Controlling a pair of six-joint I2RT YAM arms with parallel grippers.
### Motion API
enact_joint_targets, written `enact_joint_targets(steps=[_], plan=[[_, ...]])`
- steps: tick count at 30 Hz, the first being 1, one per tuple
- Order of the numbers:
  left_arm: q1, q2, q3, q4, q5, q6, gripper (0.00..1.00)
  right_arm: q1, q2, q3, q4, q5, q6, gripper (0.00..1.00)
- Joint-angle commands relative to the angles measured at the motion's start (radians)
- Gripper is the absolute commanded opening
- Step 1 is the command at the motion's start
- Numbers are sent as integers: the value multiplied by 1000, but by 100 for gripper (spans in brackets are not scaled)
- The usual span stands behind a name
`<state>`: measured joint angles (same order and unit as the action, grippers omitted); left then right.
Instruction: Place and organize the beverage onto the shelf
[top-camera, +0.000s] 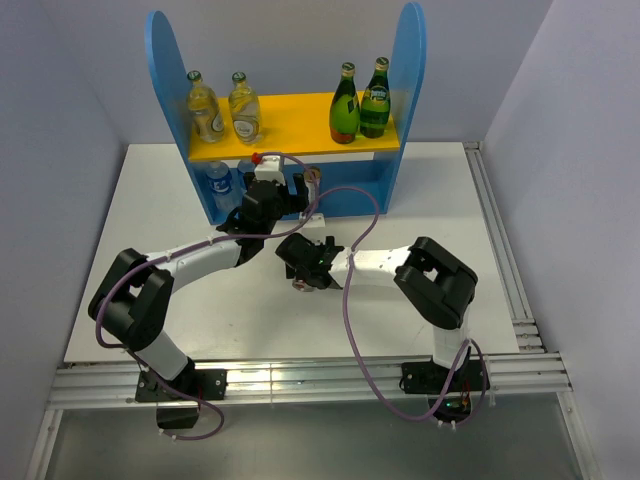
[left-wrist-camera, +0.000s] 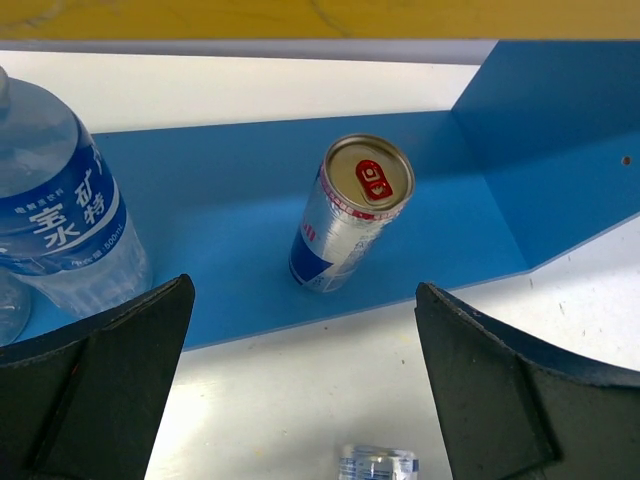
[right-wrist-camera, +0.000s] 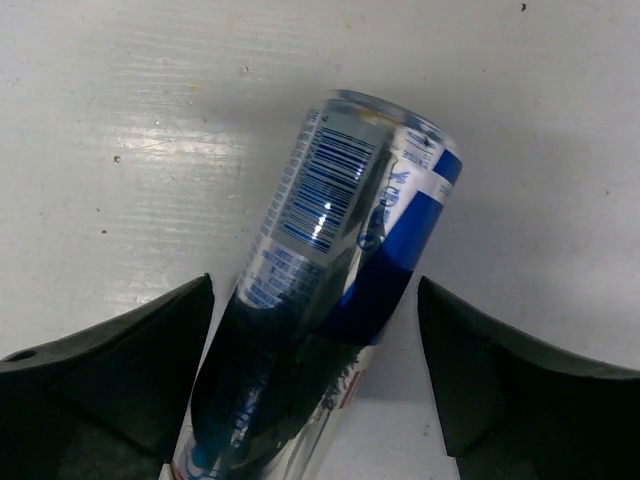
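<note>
The shelf (top-camera: 411, 70) has blue side panels, a yellow upper board (top-camera: 300, 115) and a blue base (left-wrist-camera: 220, 200). A silver-blue can (left-wrist-camera: 350, 215) stands upright on the base. My left gripper (left-wrist-camera: 305, 400) is open and empty just in front of it, at the base's edge (top-camera: 272, 185). A second can (right-wrist-camera: 330, 270) lies on its side on the white table. My right gripper (right-wrist-camera: 315, 380) hangs over it, open, with the can between its fingers (top-camera: 305, 268). That can's end also shows in the left wrist view (left-wrist-camera: 378, 463).
Two clear bottles (top-camera: 222, 108) stand at the left of the upper board and two green bottles (top-camera: 360, 102) at the right. Water bottles (left-wrist-camera: 60, 230) stand at the left of the base. A grey wall stands on each side of the table.
</note>
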<state>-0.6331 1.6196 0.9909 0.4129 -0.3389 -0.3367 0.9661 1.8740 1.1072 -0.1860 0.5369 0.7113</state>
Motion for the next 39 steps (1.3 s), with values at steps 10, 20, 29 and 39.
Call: enact_joint_targets(steps=[10,20,29,39], plan=[[3,-61,-9,1,72,-15,99,-40,22,-4,17,30,28,0],[1,-153,-81,53,18,-33,99,-38,-488,-299,457,271,-231,0],[-109,-335,-144,-51,11,-81,99,-105,-539,-201,519,302,-397,0],[-238,-599,-239,-172,195,-142,99,-139,-587,-205,456,244,-303,0]])
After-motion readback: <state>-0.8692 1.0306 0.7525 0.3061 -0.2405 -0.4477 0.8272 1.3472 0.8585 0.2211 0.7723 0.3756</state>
